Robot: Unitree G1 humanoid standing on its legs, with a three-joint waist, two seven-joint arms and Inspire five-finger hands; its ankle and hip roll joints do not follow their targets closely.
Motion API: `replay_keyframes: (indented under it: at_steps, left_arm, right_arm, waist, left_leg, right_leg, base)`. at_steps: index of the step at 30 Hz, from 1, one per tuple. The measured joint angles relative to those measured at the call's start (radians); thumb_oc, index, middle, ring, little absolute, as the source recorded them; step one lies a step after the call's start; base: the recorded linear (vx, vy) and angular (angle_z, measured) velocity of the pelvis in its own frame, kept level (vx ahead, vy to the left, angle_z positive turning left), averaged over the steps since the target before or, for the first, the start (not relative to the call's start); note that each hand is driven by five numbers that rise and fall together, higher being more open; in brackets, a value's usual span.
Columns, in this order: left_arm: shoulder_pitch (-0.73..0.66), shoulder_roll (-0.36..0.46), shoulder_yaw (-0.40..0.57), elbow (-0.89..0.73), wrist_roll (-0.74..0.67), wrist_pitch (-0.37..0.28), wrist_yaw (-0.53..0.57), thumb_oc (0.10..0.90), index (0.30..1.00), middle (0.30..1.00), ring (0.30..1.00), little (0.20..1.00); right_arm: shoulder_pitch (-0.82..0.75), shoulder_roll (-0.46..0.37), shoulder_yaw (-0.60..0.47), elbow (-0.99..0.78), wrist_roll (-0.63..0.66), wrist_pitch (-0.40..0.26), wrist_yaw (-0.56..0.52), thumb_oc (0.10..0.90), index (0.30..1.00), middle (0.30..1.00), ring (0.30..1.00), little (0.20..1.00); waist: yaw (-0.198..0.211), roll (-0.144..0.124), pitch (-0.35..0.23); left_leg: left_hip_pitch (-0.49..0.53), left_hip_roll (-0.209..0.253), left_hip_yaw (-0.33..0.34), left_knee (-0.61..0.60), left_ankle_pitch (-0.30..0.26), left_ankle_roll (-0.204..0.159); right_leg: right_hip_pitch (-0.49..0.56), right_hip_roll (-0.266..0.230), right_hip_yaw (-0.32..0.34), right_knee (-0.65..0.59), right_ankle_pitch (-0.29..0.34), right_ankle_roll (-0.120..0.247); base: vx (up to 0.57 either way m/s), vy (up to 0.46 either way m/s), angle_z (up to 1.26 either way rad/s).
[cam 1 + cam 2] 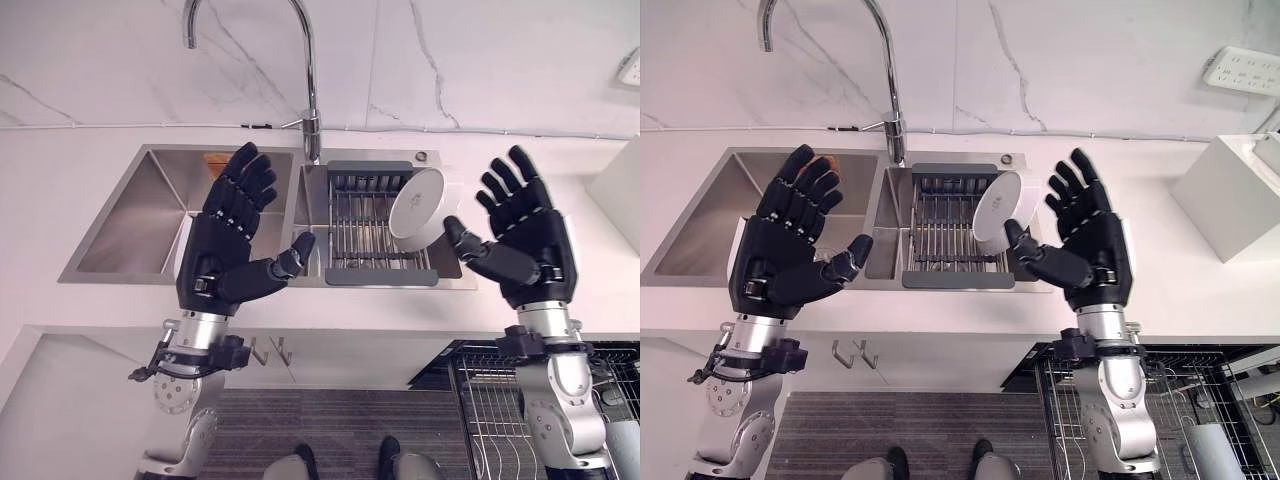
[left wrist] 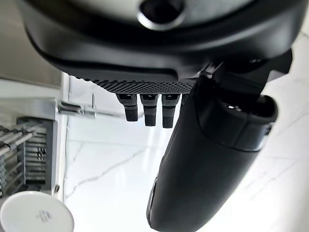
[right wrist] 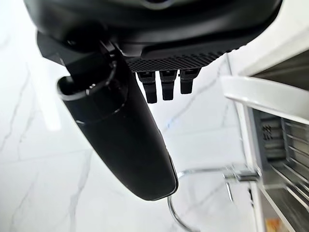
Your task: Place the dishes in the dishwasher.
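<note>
Above a steel double sink [image 1: 140,215] set in a pale counter, the left hand [image 1: 228,245] hovers with its fingers spread and nothing in it. To its right, a white dish [image 1: 415,208] leans on edge at the right end of a dark drying rack [image 1: 375,232] in the right basin, and beside it the right hand [image 1: 520,235] hangs equally relaxed and unladen. The tilted dish looks unsteady, so a careless nudge from the right thumb could likely topple it before any grasp; the dishwasher basket [image 1: 500,410] waits lower right.
</note>
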State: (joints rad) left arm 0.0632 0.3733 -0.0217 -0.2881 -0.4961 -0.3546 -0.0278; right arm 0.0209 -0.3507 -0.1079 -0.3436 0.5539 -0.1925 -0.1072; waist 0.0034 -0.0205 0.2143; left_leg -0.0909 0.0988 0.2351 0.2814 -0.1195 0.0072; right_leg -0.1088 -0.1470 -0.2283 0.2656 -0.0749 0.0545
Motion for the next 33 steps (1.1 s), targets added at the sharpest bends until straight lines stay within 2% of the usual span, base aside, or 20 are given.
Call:
replay_keyframes:
  at_steps: [4, 10, 11, 16, 18, 21, 33]
  left_arm:
    - [0.028, 0.001, 0.051, 0.014, 0.008, -0.001, 0.005, 0.8, 0.9, 0.9, 0.9, 0.9]
    - [0.03, 0.001, 0.056, 0.014, 0.041, -0.024, 0.022, 0.8, 0.9, 0.9, 0.9, 0.9]
    - [0.029, 0.003, 0.056, 0.014, 0.04, -0.041, 0.023, 0.8, 0.9, 0.9, 0.9, 0.9]
    - [-0.004, 0.005, 0.053, 0.014, 0.039, -0.047, 0.024, 0.8, 0.9, 0.9, 0.9, 0.9]
    - [-0.009, 0.005, 0.051, 0.014, 0.041, -0.06, 0.04, 0.8, 0.9, 0.9, 0.9, 0.9]
    - [-0.014, 0.006, 0.041, 0.015, 0.04, -0.063, 0.068, 0.8, 0.9, 0.9, 0.9, 0.9]
    - [-0.014, 0.006, 0.014, 0.015, 0.039, -0.062, 0.087, 0.8, 0.9, 0.9, 0.9, 0.9]
  right_arm:
    - [0.0, -0.02, -0.031, 0.0, 0.004, -0.02, -0.022, 0.8, 0.9, 0.9, 0.9, 0.9]
    - [-0.003, -0.021, -0.031, 0.005, 0.032, -0.025, -0.03, 0.8, 0.9, 0.9, 0.9, 0.9]
    - [-0.007, -0.021, -0.031, 0.019, 0.04, -0.013, -0.028, 0.8, 0.9, 0.9, 0.9, 0.9]
    - [-0.043, -0.024, -0.023, 0.157, 0.079, 0.091, -0.024, 0.8, 0.9, 0.9, 0.9, 0.9]
    - [-0.046, -0.024, -0.022, 0.208, 0.14, 0.169, -0.028, 0.8, 0.9, 0.9, 0.9, 0.9]
    - [-0.056, -0.023, -0.02, 0.27, 0.2, 0.221, -0.039, 0.8, 0.9, 0.9, 0.9, 0.9]
    - [-0.077, -0.016, -0.019, 0.27, 0.205, 0.225, -0.077, 0.8, 0.9, 0.9, 0.9, 0.9]
  waist:
    - [0.003, -0.002, 0.0]
    - [0.003, -0.006, 0.0]
    - [0.003, -0.007, -0.001]
    - [0.004, -0.019, -0.009]
    - [0.003, -0.023, -0.012]
    - [0.002, -0.022, -0.012]
    - [0.001, -0.01, -0.02]
  left_leg:
    - [0.0, 0.0, -0.001, 0.0, 0.0, 0.0]
    - [0.0, 0.002, -0.01, 0.001, -0.001, -0.001]
    - [0.0, 0.002, -0.011, 0.003, -0.001, -0.001]
    - [-0.002, 0.004, -0.015, 0.01, -0.002, -0.002]
    - [-0.003, 0.004, -0.015, 0.011, -0.002, -0.002]
    - [-0.003, 0.004, -0.015, 0.014, -0.002, -0.002]
    - [0.002, 0.006, -0.009, 0.013, -0.002, -0.002]
  right_leg:
    - [0.002, 0.001, 0.0, -0.001, 0.0, 0.0]
    - [0.011, 0.002, -0.004, -0.005, 0.0, 0.0]
    - [0.012, 0.002, -0.004, -0.005, 0.0, 0.0]
    - [0.013, 0.003, -0.007, -0.003, 0.0, 0.0]
    - [0.013, 0.003, -0.008, -0.003, 0.0, -0.001]
    - [0.013, 0.003, -0.008, -0.003, 0.0, -0.001]
    - [0.014, 0.004, -0.002, -0.002, 0.003, -0.004]
  base:
    - [0.0, 0.0, 0.0]
    - [0.0, -0.003, 0.04]
    - [0.0, 0.0, 0.0]
    - [0.0, 0.0, 0.0]
    - [0.0, 0.0, 0.0]
    - [0.0, 0.0, 0.0]
    - [0.0, 0.0, 0.0]
